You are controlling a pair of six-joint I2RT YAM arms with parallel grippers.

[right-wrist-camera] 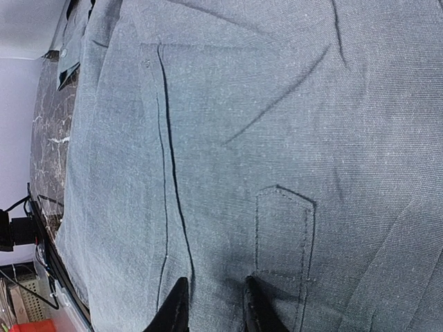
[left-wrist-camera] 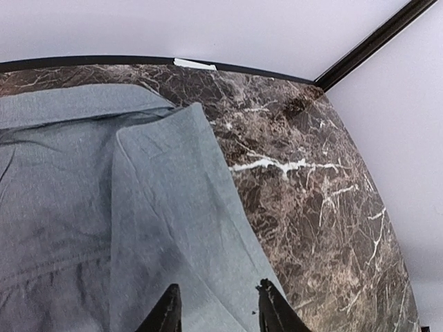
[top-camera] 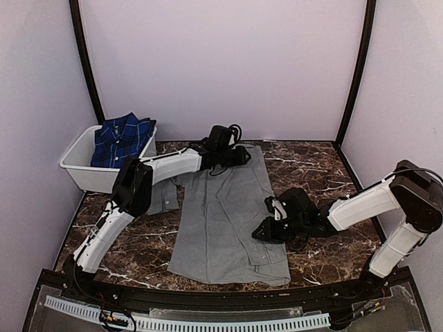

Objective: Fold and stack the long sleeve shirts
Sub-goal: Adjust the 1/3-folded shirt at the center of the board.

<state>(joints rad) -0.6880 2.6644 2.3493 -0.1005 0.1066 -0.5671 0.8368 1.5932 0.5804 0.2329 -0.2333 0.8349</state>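
At L gripper (left-wrist-camera: 218, 299): jaws narrowly apart, no cloth seen pinched btwn them; poised low over far end of grey shirt (top-camera: 221, 221), close to its right-hand edge, w/ a soft fold of fabric (left-wrist-camera: 149, 180) just ahead of fingertips. Beyond that edge, bare marble table (left-wrist-camera: 311, 207) up to back wall. At R gripper (right-wrist-camera: 216, 294): jaws likewise a narrow gap apart, flat cloth showing btwn them, no bunching; close over near right part of same shirt, beside a stitched pointed tab (right-wrist-camera: 284, 235) and a long seam (right-wrist-camera: 169, 173). Grey shirt spread lengthwise, mid-table btwn both arms, one cuffed sleeve (top-camera: 164, 197) sticking out on left side under L arm. Well apart, at far left corner: plaid shirt (top-camera: 123, 138), navy & blue, heaped in white tub (top-camera: 77, 169), partly over its rim. Shirts not stacked: one on table, other in tub.
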